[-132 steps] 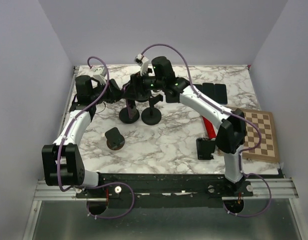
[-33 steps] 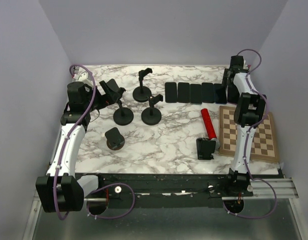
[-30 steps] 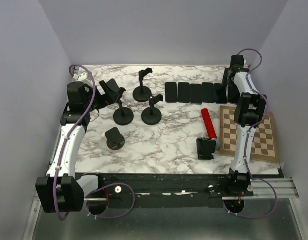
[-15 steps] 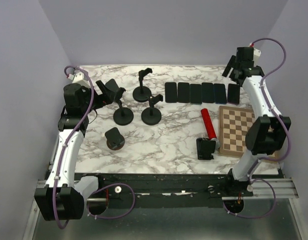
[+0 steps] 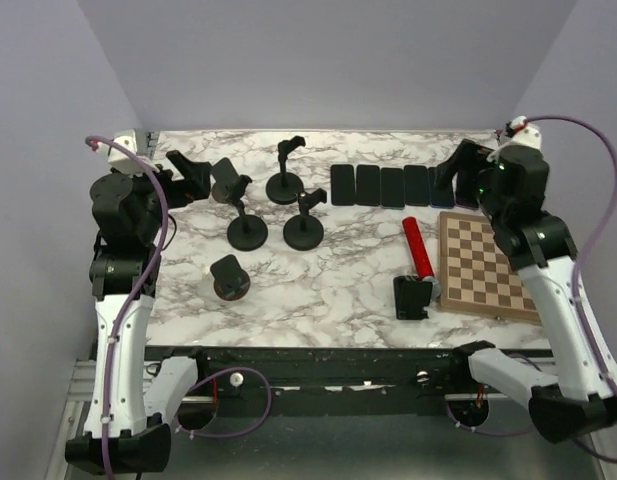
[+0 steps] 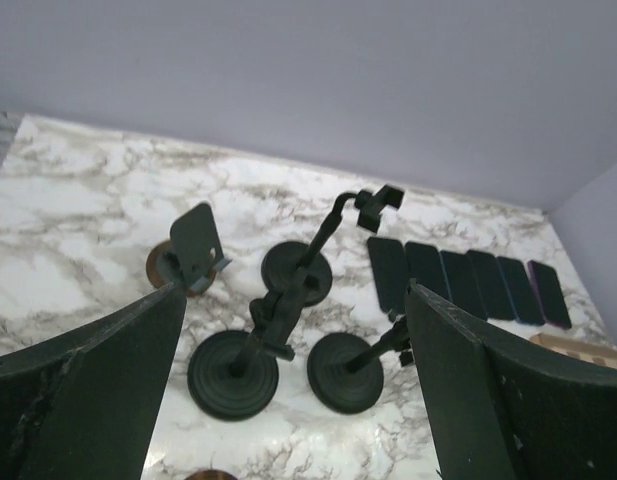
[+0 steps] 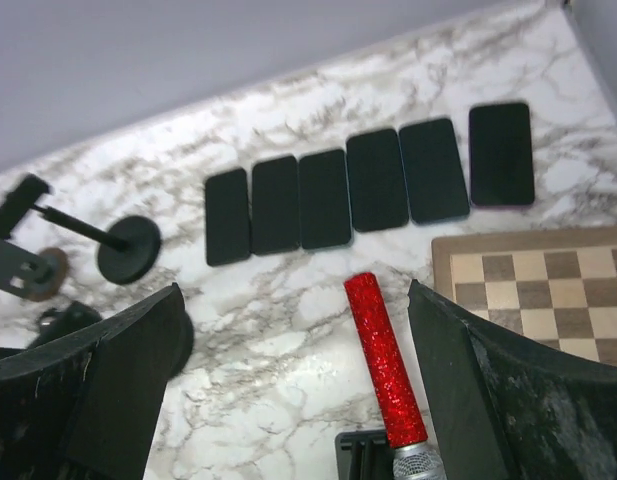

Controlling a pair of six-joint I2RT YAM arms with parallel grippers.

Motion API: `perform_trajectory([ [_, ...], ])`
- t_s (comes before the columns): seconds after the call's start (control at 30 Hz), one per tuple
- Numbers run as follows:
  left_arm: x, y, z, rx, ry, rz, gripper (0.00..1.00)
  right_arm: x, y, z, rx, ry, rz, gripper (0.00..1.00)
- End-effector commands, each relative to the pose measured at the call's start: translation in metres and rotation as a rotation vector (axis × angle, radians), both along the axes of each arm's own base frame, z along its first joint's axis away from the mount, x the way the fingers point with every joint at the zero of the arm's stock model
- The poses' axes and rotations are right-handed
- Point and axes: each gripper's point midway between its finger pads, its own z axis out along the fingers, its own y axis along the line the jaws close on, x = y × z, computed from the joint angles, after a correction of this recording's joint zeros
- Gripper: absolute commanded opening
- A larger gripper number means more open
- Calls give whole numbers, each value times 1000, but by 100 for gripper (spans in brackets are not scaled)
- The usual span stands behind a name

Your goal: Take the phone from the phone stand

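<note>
The marbled surface (image 5: 328, 285) carries six dark phones (image 7: 376, 180) in a row, several black stands (image 5: 303, 232), a red cylinder (image 5: 418, 248) and a chessboard (image 5: 485, 265).

One overhead view, two high wrist views, phones (image 7: 376, 180) in all.

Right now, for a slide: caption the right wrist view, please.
Six phones lie flat in a row beyond a red stick and a chessboard.

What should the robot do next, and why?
Probably just lower both arms to rest. The six dark flat phones lie in a row on the white marble table, and none of the black pole stands seems to hold a phone. The left claw and the right claw are both open and empty, so there seems to be nothing left to grab.
</note>
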Motion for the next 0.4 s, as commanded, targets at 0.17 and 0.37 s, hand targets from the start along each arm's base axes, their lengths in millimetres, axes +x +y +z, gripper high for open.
perform_trajectory([
  [0.17,-52,-2,70,-27,-193,4,98,-86,-5,77,82,-265,84,100],
  [0.37,-74,1,83,-16,-248,25,99,-126,-22,87,138,-479,39,100],
])
